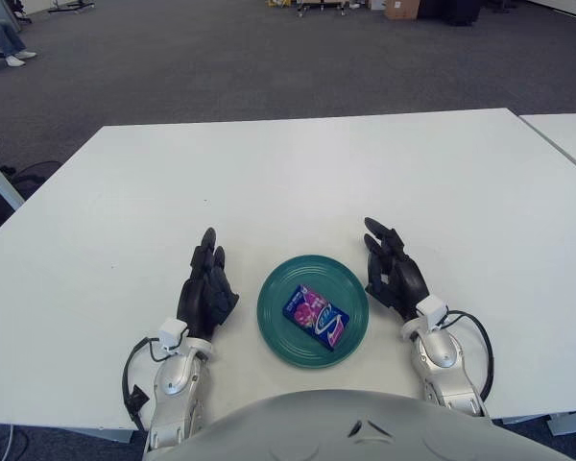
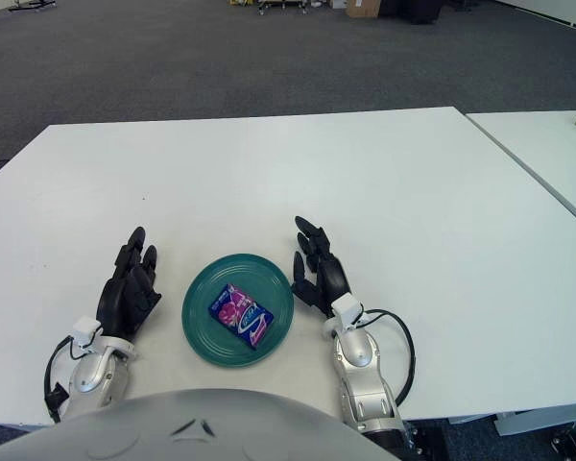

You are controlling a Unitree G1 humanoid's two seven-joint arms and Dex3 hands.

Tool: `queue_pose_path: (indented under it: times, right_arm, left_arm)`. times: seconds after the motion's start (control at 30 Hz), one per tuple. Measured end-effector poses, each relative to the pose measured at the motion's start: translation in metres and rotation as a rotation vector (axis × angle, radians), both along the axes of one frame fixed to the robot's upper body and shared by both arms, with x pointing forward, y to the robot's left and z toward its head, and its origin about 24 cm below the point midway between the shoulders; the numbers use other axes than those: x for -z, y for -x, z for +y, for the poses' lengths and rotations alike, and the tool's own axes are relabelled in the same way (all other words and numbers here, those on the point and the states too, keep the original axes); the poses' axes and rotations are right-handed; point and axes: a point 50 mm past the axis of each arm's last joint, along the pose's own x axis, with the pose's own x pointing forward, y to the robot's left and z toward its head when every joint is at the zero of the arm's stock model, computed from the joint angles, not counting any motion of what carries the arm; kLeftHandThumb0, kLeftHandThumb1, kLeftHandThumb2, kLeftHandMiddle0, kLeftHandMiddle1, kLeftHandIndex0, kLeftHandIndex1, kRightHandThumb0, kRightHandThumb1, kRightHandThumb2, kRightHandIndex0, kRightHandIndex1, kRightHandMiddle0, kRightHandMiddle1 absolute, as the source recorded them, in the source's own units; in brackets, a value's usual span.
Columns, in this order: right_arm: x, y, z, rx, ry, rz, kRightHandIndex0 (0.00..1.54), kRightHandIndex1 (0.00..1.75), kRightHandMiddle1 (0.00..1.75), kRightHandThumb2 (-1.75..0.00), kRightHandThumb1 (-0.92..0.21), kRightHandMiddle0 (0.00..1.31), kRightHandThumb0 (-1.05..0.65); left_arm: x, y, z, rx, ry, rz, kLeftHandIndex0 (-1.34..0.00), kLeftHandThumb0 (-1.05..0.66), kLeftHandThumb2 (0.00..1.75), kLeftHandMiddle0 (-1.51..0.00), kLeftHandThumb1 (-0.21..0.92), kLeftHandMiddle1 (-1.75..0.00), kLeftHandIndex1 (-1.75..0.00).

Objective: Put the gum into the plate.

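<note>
White table (image 1: pixel 298 173) in an open office: job looks done
Gum (image 1: pixel 316 316) lies inside the green plate (image 1: pixel 274 322), low centre; left hand (image 1: pixel 208 288) and right hand (image 1: pixel 394 274) flank it, fingers relaxed, holding nothing

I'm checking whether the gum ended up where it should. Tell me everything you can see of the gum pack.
The gum pack is a small flat rectangular packet, glossy blue with pink and white print. It lies flat and angled inside the round teal plate, slightly right of its centre, touching only the plate. Neither hand holds it: the left hand shows left of the plate, the right hand right of it, both with fingers extended.
</note>
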Motion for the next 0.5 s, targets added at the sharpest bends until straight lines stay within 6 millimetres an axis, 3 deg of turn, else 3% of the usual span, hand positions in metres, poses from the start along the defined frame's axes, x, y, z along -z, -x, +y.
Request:
queue_pose_path:
  times: [0.5]
  right_arm:
    - [0.002, -0.003, -0.006, 0.001, -0.004, 0.005, 0.13, 0.0, 0.38, -1.02, -0.92, 0.0, -0.66]
  left_arm:
    - [-0.003, 0.01, -0.013, 0.017, -0.013, -0.021, 0.0, -1.05, 1.02, -0.11, 0.92, 0.0, -0.34]
